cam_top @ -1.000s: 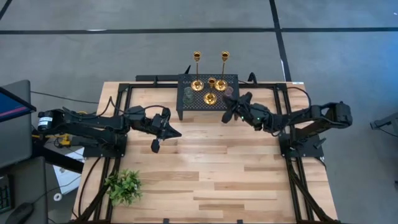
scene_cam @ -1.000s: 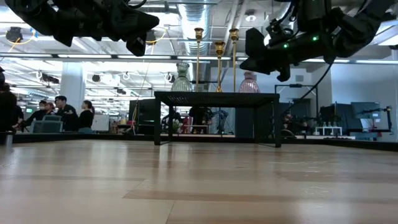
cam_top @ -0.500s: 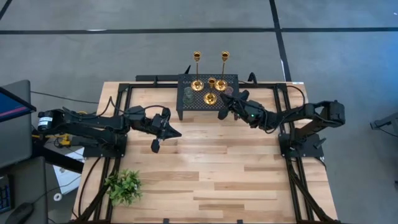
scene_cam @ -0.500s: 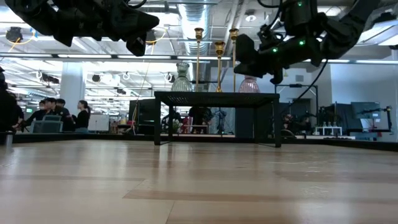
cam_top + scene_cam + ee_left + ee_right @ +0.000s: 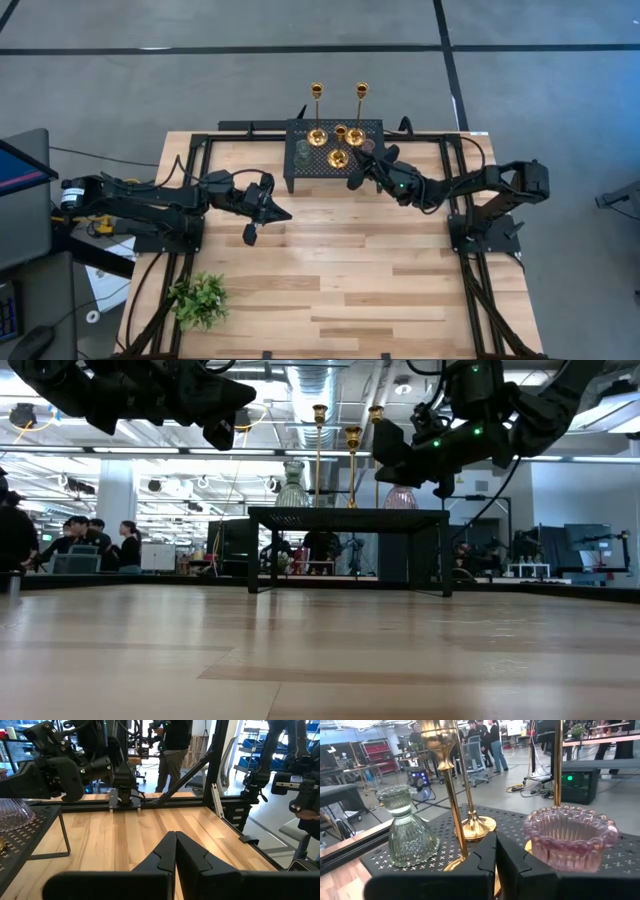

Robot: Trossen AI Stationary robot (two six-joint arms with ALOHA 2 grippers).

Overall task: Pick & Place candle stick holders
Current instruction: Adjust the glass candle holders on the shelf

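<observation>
**Right arm has moved in over the rack**

The right gripper (image 5: 352,178) has slid closer to the black rack (image 5: 300,172) since a second ago, and now hangs at its right front corner. Its fingers are pressed together and hold nothing. The left gripper (image 5: 284,213) has not moved; it waits over the wood table (image 5: 380,290), left of the middle, also pinched closed and empty.

All the holders stand on the rack at the far edge of the table. Three gold candlesticks (image 5: 338,157) rise tall. The grey-green cup (image 5: 409,829) sits on the left. The pink cup (image 5: 570,836) sits on the right, just in front of the right gripper.
</observation>
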